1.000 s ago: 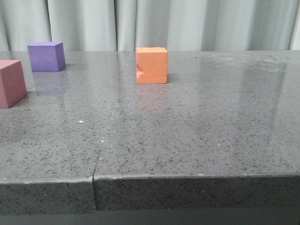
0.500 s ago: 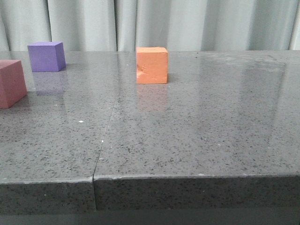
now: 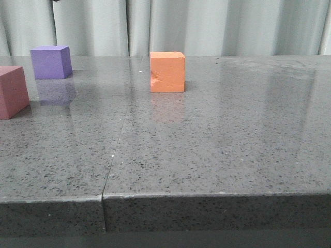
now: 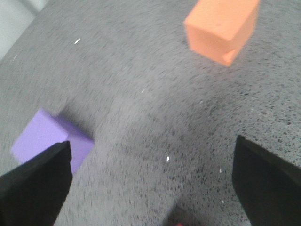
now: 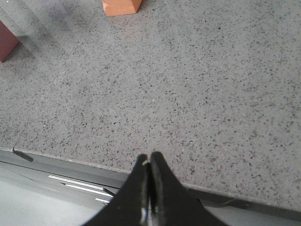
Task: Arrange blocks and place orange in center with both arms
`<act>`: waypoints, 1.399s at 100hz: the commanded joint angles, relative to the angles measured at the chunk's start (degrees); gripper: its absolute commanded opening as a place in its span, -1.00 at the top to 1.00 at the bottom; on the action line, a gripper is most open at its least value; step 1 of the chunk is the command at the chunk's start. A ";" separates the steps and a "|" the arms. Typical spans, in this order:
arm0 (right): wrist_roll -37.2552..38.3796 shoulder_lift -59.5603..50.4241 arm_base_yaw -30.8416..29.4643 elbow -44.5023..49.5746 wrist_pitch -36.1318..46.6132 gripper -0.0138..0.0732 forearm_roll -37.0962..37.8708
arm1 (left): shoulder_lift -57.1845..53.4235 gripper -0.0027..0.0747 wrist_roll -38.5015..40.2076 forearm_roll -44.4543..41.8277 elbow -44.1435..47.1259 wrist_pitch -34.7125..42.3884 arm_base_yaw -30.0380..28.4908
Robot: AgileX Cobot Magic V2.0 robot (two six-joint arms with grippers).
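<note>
My right gripper [image 5: 148, 162] at near table [image 3: 217, 155] edge, jaws together, empty. Pink cube [image 3: 12, 92] at 9 o'clock, purple cube [image 3: 50, 62] at 10, orange cube [image 3: 167, 72] at 12. My left gripper [image 4: 150, 181] jaws wide apart above purple.

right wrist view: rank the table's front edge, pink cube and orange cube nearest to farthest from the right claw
1. Speckled grey stone table's front edge, right by the right claw.
2-3. Pink foam cube, off to the side, and orange foam cube, straight ahead: too close to call.
</note>
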State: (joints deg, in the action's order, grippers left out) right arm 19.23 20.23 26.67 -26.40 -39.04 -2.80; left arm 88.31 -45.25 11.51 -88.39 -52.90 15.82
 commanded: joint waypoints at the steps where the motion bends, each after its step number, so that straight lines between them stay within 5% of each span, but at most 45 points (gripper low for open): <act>1: -0.37 0.41 0.01 -1.38 3.74 0.84 0.61 | 0.72 -0.77 -5.57 1.91 -5.15 -0.13 2.15; 40: -0.37 0.41 0.01 -1.38 3.74 0.84 0.61 | 12.12 -0.77 -13.30 2.01 -16.19 -1.94 8.00; 140: -0.37 0.41 0.01 -1.38 3.74 0.84 0.61 | 23.85 -0.77 -13.30 8.30 -18.49 7.05 10.00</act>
State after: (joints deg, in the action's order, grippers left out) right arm 19.23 20.23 26.67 -26.40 -39.04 -2.80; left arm 114.41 -58.71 16.95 -105.02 -49.04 25.13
